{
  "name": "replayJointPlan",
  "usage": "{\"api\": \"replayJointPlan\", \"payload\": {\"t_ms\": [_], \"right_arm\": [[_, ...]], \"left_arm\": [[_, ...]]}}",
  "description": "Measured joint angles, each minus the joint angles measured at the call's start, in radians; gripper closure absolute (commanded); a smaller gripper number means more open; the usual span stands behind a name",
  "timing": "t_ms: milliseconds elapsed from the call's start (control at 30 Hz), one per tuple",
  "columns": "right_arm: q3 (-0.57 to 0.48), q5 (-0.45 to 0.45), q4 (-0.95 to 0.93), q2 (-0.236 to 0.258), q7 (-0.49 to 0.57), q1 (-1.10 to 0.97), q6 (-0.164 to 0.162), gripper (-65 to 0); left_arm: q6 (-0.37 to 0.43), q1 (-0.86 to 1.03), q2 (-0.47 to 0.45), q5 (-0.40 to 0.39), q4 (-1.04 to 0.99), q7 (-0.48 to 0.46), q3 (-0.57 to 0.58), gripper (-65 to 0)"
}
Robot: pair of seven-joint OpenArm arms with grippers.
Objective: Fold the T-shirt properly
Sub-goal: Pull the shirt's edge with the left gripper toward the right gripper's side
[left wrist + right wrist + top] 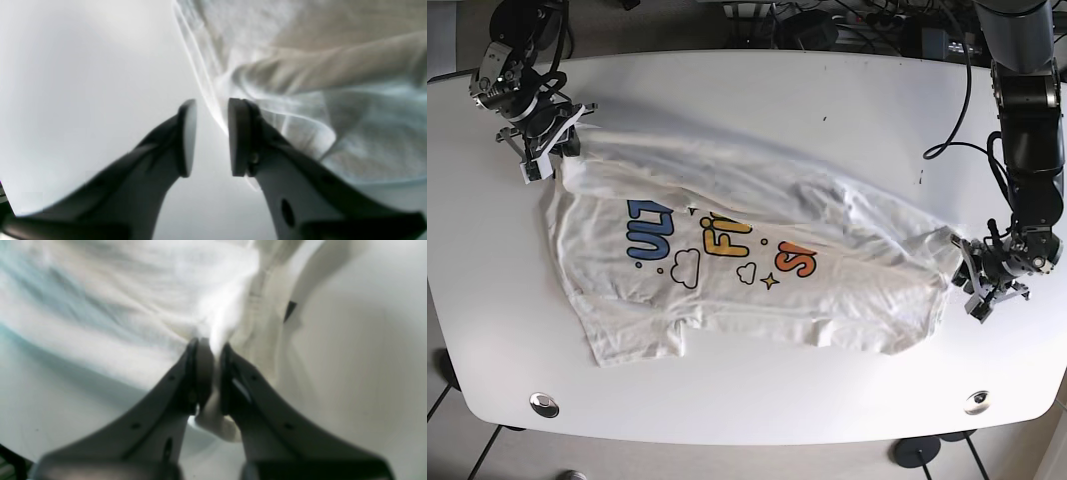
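Observation:
A white T-shirt (727, 260) with a colourful print lies spread and creased across the white table (757, 90). My right gripper (555, 155) at the far left is shut on the shirt's corner. In the right wrist view the fabric (133, 290) is pinched between the pads of that gripper (213, 373). My left gripper (969, 276) sits at the shirt's right edge. In the left wrist view this gripper (211, 136) is open, with a gap between the pads. The shirt's hem (333, 83) runs beside its right finger (238, 136).
Cables and equipment (847, 25) lie beyond the table's far edge. Round metal fittings sit near the front left corner (544, 404) and the front right corner (976, 402). A small black tag (290, 310) shows on the fabric in the right wrist view.

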Motion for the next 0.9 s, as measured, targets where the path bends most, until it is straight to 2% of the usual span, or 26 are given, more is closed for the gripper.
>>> {"api": "replayJointPlan", "payload": {"t_ms": [67, 133, 200, 233, 333, 400, 433, 467, 533, 567, 600, 667, 700, 767, 833, 867, 900], "right_arm": [[0.001, -0.01, 0.001, -0.014, -0.002, -0.002, 0.014, -1.9], [0.0, -0.01, 0.003, -0.019, -0.002, -0.003, 0.016, -1.9], [0.001, -0.014, 0.019, -0.021, -0.002, -0.002, 0.016, -1.9], [0.007, -0.015, 0.037, -0.037, 0.001, -0.003, 0.016, -2.1], [0.038, -0.015, 0.088, -0.076, 0.027, -0.003, 0.017, -4.3], [0.039, -0.013, 0.118, -0.09, 0.035, 0.0, 0.017, -14.0], [0.04, -0.014, 0.13, -0.091, 0.034, -0.001, 0.017, -21.7], [0.041, -0.014, 0.136, -0.091, 0.035, -0.001, 0.017, -26.3], [0.04, -0.013, 0.138, -0.098, 0.038, -0.003, 0.017, -31.7], [0.064, -0.005, 0.138, -0.101, 0.038, -0.006, 0.025, -33.3], [0.094, -0.011, 0.138, -0.101, 0.038, -0.008, 0.02, -33.9], [0.103, -0.026, 0.124, -0.103, 0.035, -0.008, 0.013, -33.9], [0.1, -0.017, 0.098, -0.108, 0.038, -0.008, 0.021, -33.6], [0.098, -0.018, 0.04, -0.11, 0.038, -0.013, 0.021, -33.5], [0.099, -0.018, -0.009, -0.11, 0.037, -0.03, 0.021, -31.1], [0.1, -0.018, -0.032, -0.111, 0.038, -0.036, 0.021, -23.0], [0.099, -0.017, -0.057, -0.111, 0.039, -0.033, 0.021, -11.1]], "left_arm": [[0.002, -0.002, 0.0, -0.001, 0.0, 0.0, -0.013, -26.0], [0.0, 0.002, 0.011, -0.013, 0.009, 0.002, -0.121, -26.4], [0.003, 0.009, 0.006, -0.092, 0.04, 0.04, -0.23, -26.5], [0.014, 0.016, -0.016, -0.143, 0.064, 0.08, -0.235, -26.5], [0.016, 0.084, -0.018, -0.182, 0.129, 0.098, -0.194, -26.2], [0.001, 0.182, 0.014, -0.187, 0.175, 0.103, -0.183, -26.2], [0.001, 0.228, 0.032, -0.183, 0.195, 0.113, -0.183, -26.2], [0.007, 0.248, 0.047, -0.175, 0.207, 0.114, -0.184, -26.2], [0.01, 0.273, 0.079, -0.177, 0.227, 0.111, -0.188, -26.2], [0.006, 0.275, 0.101, -0.183, 0.219, 0.104, -0.187, -26.2], [0.006, 0.273, 0.117, -0.186, 0.187, 0.072, -0.187, -26.2], [0.006, 0.275, 0.121, -0.185, 0.134, 0.033, -0.184, -26.2], [0.006, 0.277, 0.118, -0.198, 0.093, -0.026, -0.186, -26.2], [0.005, 0.266, 0.113, -0.209, 0.051, -0.052, -0.187, -25.3], [0.011, 0.268, 0.115, -0.209, 0.05, -0.054, -0.192, -12.2], [0.011, 0.273, 0.11, -0.208, 0.051, -0.051, -0.193, -0.1], [0.01, 0.288, 0.106, -0.217, 0.055, -0.058, -0.197, 0.0]]}}
